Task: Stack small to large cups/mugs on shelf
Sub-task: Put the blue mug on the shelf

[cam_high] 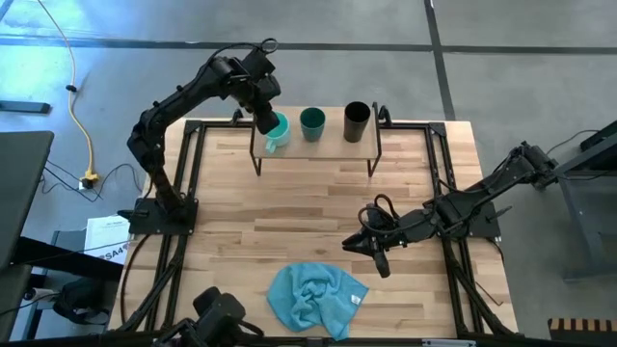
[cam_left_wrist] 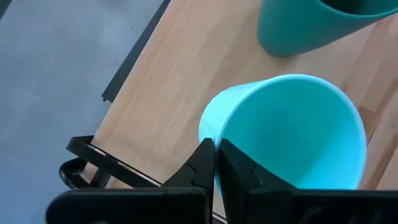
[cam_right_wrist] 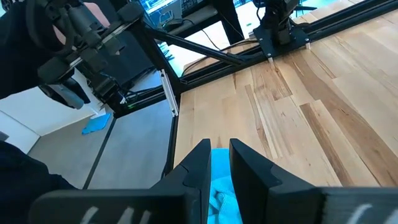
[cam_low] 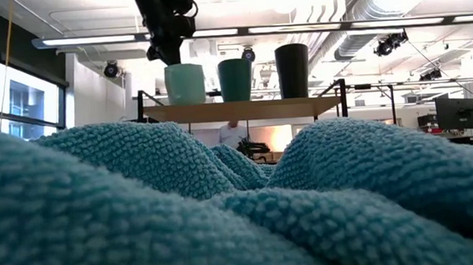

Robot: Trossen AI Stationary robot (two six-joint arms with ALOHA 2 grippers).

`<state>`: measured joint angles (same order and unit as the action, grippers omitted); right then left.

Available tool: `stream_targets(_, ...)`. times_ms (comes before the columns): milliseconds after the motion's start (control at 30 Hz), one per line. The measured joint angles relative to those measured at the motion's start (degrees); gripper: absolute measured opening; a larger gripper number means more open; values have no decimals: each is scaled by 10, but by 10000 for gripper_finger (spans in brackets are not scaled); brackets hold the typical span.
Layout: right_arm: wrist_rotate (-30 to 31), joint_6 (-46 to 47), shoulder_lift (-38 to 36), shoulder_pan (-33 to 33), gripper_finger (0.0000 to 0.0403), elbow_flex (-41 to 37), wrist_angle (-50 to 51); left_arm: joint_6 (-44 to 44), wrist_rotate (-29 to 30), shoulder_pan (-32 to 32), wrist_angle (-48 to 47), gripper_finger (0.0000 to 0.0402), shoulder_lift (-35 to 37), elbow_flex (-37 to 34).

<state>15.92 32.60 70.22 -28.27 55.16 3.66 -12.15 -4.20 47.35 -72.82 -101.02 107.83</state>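
Left gripper [cam_left_wrist: 216, 163] pinching turquoise mug [cam_left_wrist: 292, 130] rim, on shelf [cam_high: 318, 145]

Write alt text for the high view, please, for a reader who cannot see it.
Seen from above, the left gripper holds a light turquoise mug on a small shelf, beside a dark teal cup and a black cup. The right gripper waits over the table, near a blue cloth.

Robotics lab or workshop, exposed ceiling ducts [cam_low: 362, 11], strip lights [cam_low: 88, 40], computer monitor [cam_low: 456, 114], concrete floor [cam_high: 116, 67], yellow cable [cam_high: 75, 87]
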Motion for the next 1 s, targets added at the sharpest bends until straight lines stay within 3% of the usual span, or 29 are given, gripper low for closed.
stream_targets(1000,0,0,0,1,50,0,0,-11,23,7,3,0,-4,0)
